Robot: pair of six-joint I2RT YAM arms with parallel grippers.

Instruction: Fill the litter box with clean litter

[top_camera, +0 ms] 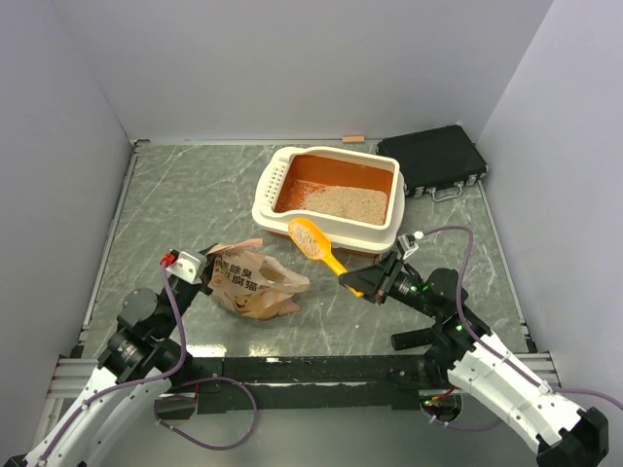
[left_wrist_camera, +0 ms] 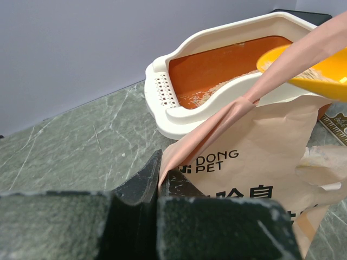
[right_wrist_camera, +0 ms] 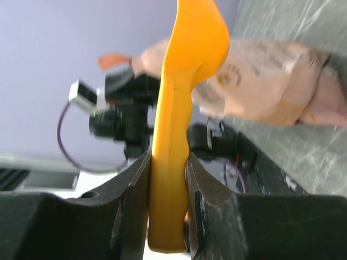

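The litter box (top_camera: 275, 179), orange with a cream rim, stands at the back centre and holds a patch of beige litter (top_camera: 348, 202) at its near right; it also shows in the left wrist view (left_wrist_camera: 187, 111). The tan paper bag (top_camera: 255, 282) lies on the table, left of centre. My left gripper (top_camera: 202, 269) is shut on the bag's edge (left_wrist_camera: 162, 162). My right gripper (top_camera: 358, 284) is shut on the handle of the orange scoop (top_camera: 317, 243), (right_wrist_camera: 171, 141). The scoop's bowl holds litter and hangs just before the box's near rim.
A black flat case (top_camera: 434, 159) lies at the back right, beside the box. White walls close in the green marbled table (top_camera: 185, 195) on three sides. A small orange bit (top_camera: 352, 139) lies at the back wall.
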